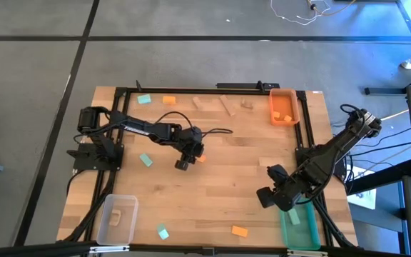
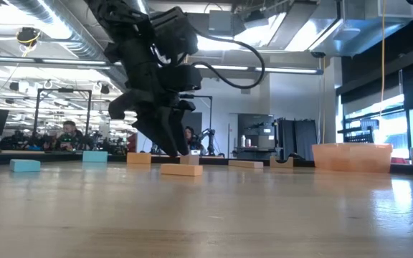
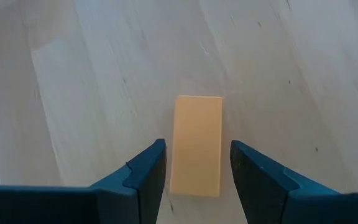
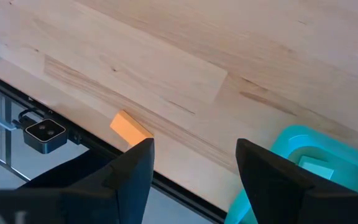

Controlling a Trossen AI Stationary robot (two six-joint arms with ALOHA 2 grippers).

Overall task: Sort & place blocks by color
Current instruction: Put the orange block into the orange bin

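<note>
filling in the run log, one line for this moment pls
left gripper: jaws open astride orange block | right gripper: open, beside green bin

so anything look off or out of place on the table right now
Nothing looks spilled or damaged. Loose blocks lie scattered at mixed angles, unsorted as expected. The left tool stands open astride an orange block lying flat mid-table. The right tool hangs open by the green bin.

Orange block (image 4: 130, 128) near table edge (image 4: 166, 177) (teal bin (image 4: 284, 144) beside).
</note>
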